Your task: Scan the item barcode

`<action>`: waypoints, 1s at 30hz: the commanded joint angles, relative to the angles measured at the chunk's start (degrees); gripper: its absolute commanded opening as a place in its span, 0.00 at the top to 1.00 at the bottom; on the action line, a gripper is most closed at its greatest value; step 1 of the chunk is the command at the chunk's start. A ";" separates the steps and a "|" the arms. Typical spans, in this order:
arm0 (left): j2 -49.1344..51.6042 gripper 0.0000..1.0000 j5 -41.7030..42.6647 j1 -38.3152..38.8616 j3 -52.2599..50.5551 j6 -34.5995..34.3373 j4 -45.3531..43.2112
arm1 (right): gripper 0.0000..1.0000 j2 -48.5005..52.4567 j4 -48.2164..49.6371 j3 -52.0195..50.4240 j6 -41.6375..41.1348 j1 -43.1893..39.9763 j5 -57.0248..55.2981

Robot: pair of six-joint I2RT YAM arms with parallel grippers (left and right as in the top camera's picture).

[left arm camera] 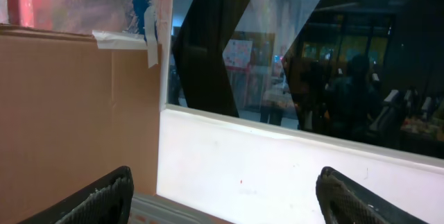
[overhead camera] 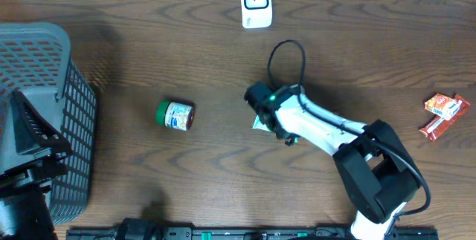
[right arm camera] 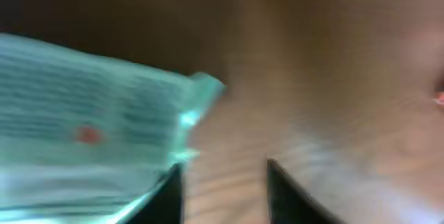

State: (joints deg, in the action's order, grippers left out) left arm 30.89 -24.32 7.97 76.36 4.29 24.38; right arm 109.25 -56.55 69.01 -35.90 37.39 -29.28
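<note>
- White-and-black right arm [overhead camera: 327, 125], stretched low from the lower right edge toward the table's middle, elbow bent, wrist angled up and left.
- Dark wood-grain table [overhead camera: 149, 54] under everything else.
- Grey slatted plastic basket [overhead camera: 44, 69] at the far left edge.
- Left gripper [left arm camera: 225, 179] held level, facing a white ledge [left arm camera: 277, 161] and a dark window [left arm camera: 333, 64]; fingers spread wide, nothing between them.
- Right gripper [right arm camera: 223, 168] close above the wood, blurred in the wrist view; fingers parted, bare table in the gap, nothing clasped.
- White boxy barcode scanner [overhead camera: 255, 2] at the far edge, well apart from the right gripper.
- Green-lidded jar [overhead camera: 175, 115] on its side, left of centre.
- Red-and-orange snack packets [overhead camera: 444, 114] near the right edge.
- Teal plastic packet [overhead camera: 258, 123] flat on the table, mostly hidden beneath the right gripper from overhead; just beside one finger in the wrist view, outside the gap, contact unclear.
</note>
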 commanded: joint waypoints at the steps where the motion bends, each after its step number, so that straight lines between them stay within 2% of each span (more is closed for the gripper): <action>1: -0.52 0.16 -0.33 -0.28 -0.09 -0.31 -0.02 | 0.39 -0.90 0.35 5.16 -1.36 -2.58 20.92; 3: -0.52 0.16 -0.33 -0.31 -0.09 -0.31 -0.02 | 0.29 -2.03 1.40 5.86 -1.36 -4.90 31.67; 5: -0.52 0.15 -0.33 -0.28 -0.09 -0.31 -0.02 | 0.02 -2.99 2.29 5.84 -1.38 -7.48 35.52; 8: -0.52 0.16 -0.33 -0.31 -0.09 -0.31 -0.02 | 0.01 -3.13 4.94 5.66 1.11 -11.69 37.07; 13: -0.52 0.15 -0.35 -0.31 -0.09 -0.31 -0.02 | 0.01 -3.06 10.91 4.33 22.03 -19.87 52.30; 18: -0.52 0.16 -0.33 -0.28 -0.09 -0.31 -0.02 | 0.01 -2.82 10.73 4.02 33.27 -27.41 57.05; 23: -0.52 0.15 -0.33 -0.28 -0.09 -0.31 -0.02 | 0.01 -0.61 8.72 2.60 48.11 -33.31 67.63; 26: -0.52 0.16 -0.33 -0.31 -0.09 -0.31 -0.04 | 0.01 2.69 7.15 2.16 53.66 -34.53 68.59; 30: -0.52 0.16 -0.33 -0.31 -0.09 -0.31 -0.04 | 0.01 8.87 6.64 2.16 55.39 -33.99 69.42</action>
State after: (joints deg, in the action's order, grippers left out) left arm 30.89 -24.34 7.97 76.36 4.29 24.43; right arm 113.60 -49.74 72.18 13.17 2.92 36.21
